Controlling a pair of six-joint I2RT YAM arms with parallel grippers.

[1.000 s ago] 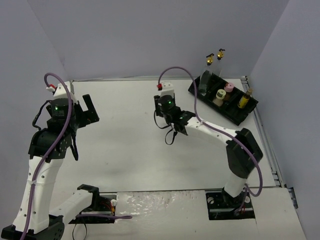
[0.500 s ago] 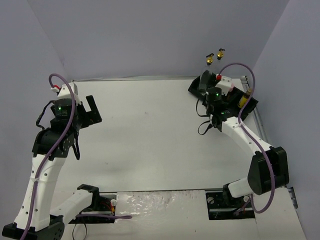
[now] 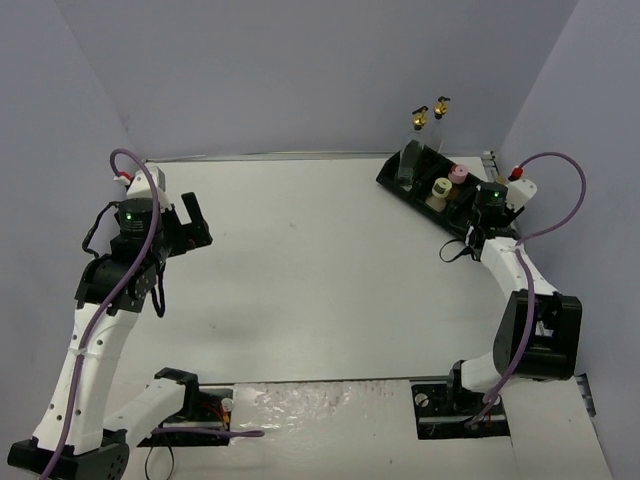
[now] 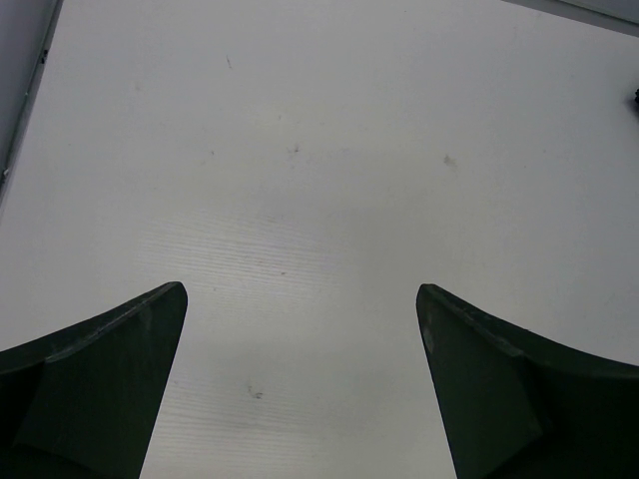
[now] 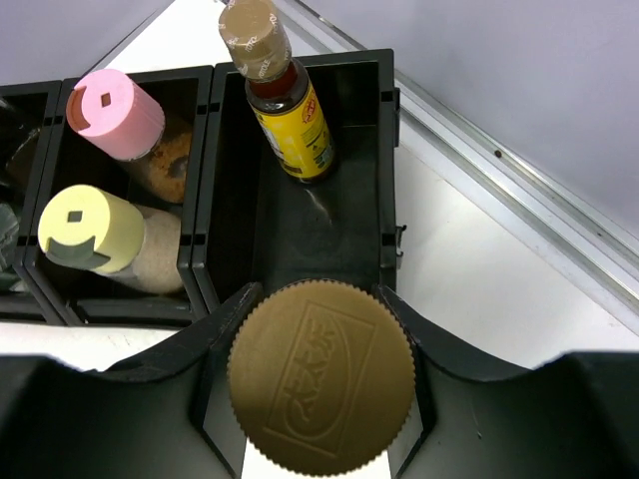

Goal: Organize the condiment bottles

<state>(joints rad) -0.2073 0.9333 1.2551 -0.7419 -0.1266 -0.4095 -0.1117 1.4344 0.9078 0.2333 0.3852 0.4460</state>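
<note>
- Step in hand: the right gripper (image 5: 319, 329), fingers clamped on a brown-capped bottle (image 5: 321, 377), hangs over the end compartment of the tray (image 5: 384, 150), where the second amber bottle (image 5: 285, 100) stands.
- Next move, I judge: lower it beside that bottle without knocking it, then release.
- The left gripper (image 4: 300, 289) has its fingers apart over the table (image 4: 319, 150).

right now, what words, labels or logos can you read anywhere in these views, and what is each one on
nothing reads clearly enough to quote.
brown cap held in the right gripper: embossed oval emblem with non-latin characters, not legible.
yellow label on the amber bottle standing in the tray: red and dark print, too small to read.
pink cap and cream cap: no text.
</note>
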